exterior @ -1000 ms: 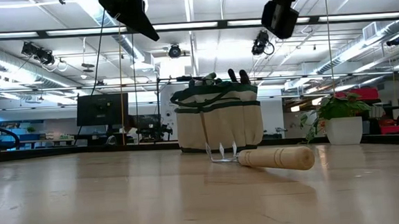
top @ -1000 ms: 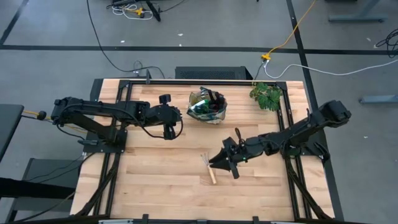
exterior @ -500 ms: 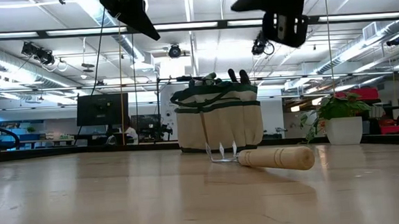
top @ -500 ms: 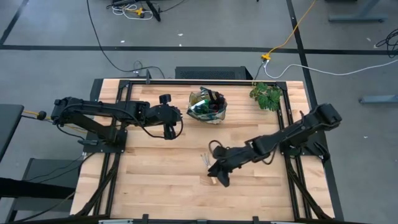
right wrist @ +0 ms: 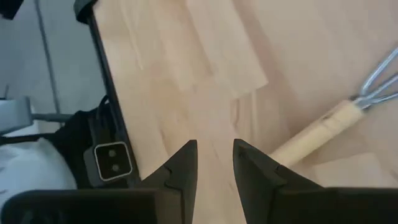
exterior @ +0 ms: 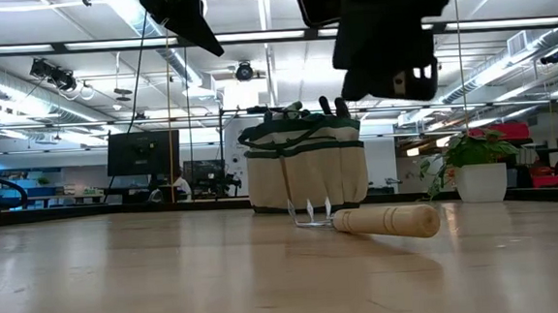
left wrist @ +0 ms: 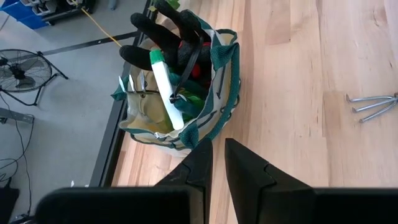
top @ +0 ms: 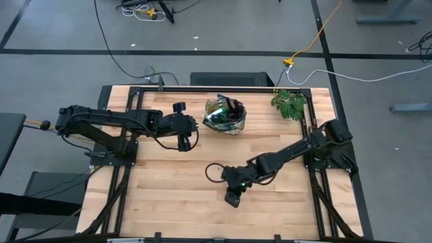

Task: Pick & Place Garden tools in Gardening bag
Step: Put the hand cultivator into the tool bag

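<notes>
Just then the right claw, fingers narrowly parted and empty, hovered over the mini rake lying near the gardening bag, and so narrow a gap might knock the handle aside.

No readable text, label, brand, number or sign is found in any of the views. Nothing is printed on the gardening bag, and none can be made out on the items held in it. The screens and fixtures in the room behind the table are too small to be read.
</notes>
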Controlling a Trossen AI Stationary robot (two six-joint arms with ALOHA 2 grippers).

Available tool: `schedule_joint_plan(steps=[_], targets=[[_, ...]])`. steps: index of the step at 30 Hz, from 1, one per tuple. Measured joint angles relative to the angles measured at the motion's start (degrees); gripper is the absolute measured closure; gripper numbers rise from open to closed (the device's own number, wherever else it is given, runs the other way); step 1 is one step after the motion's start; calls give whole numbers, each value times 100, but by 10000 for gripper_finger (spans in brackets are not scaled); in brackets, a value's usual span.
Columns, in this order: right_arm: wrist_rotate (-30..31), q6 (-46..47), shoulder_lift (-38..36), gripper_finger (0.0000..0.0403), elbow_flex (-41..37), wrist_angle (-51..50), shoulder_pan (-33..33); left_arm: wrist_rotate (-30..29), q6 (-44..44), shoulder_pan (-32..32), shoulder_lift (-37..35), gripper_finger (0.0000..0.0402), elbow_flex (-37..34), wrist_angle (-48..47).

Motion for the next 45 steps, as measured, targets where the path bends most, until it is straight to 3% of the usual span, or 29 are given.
schedule_joint_plan(steps=[16,24,45], targets=[[-25,-67,288,303,168,-703,-337,0,0,-1,0,353,0,2],[362,-68,287,303,168,-1073,-471,0,0,0,0,353,0,4],[379,-102,674,303,159,-899,-525,0,6,-2,0,353,0,13]])
